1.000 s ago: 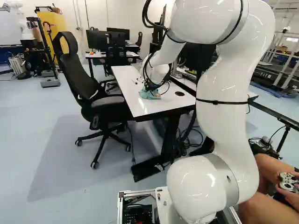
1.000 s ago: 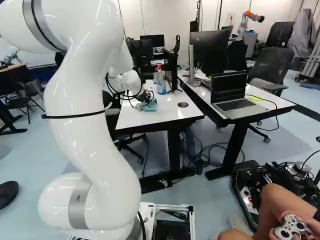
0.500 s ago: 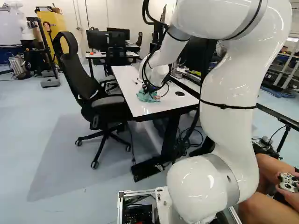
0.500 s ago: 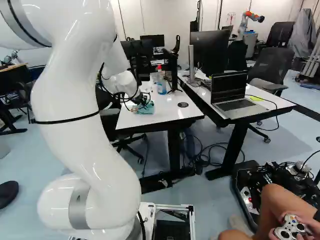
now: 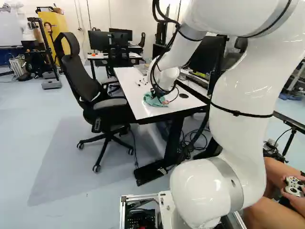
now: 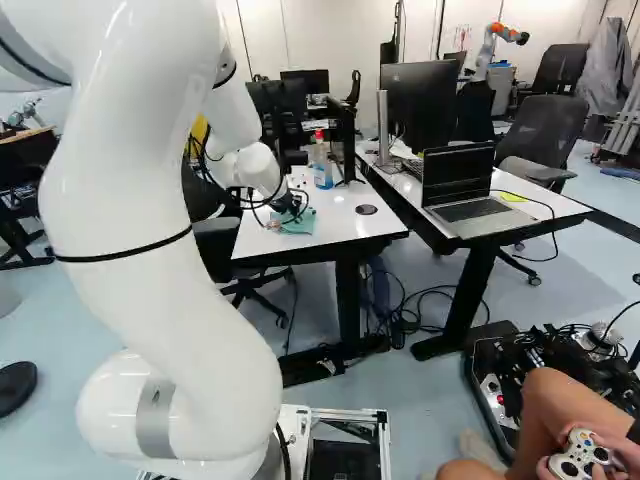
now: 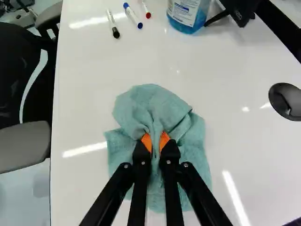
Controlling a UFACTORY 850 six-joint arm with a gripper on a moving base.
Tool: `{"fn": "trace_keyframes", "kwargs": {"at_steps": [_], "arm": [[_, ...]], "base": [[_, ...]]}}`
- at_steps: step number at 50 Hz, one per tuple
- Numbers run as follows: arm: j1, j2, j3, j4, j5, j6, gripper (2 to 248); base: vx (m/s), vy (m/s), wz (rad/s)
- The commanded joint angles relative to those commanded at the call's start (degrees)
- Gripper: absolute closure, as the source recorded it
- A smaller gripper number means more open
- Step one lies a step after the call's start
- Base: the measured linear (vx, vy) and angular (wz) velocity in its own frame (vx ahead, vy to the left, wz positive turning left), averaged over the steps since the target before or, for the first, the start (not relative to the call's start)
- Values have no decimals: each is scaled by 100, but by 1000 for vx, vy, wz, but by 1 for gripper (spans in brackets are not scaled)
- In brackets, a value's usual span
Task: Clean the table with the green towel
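gripping: a raised fold of the green towel [image 7: 153,103] is clamped from two sides between the orange pads [image 7: 146,141] of the gripper [image 5: 157,94].
towel: it is bunched at the fold and spread around the fingertips on the near part of the white table [image 7: 84,94].
markers: a black-capped one [image 7: 113,23], a blue-capped one [image 7: 133,15] and a red-capped one [image 7: 145,8] are seen beyond the towel, apart from it.
bottle: blue liquid is held in it [image 6: 323,172], far, to the right of the markers.
insert: a round dark one [image 6: 366,209] is set to the towel's right.
chair: a black one [image 5: 71,71] is placed left of the table.
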Motion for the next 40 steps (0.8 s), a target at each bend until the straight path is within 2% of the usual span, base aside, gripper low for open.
{"fn": "trace_keyframes", "kwargs": {"at_steps": [11, 21, 40], "arm": [[-206, 25, 30, 0, 0, 0, 212], [-346, -125, -146, 0, 0, 0, 212], [-421, -584, -697, 0, 0, 0, 212]], "base": [[0, 0, 0], [0, 0, 0], [0, 0, 0]]}}
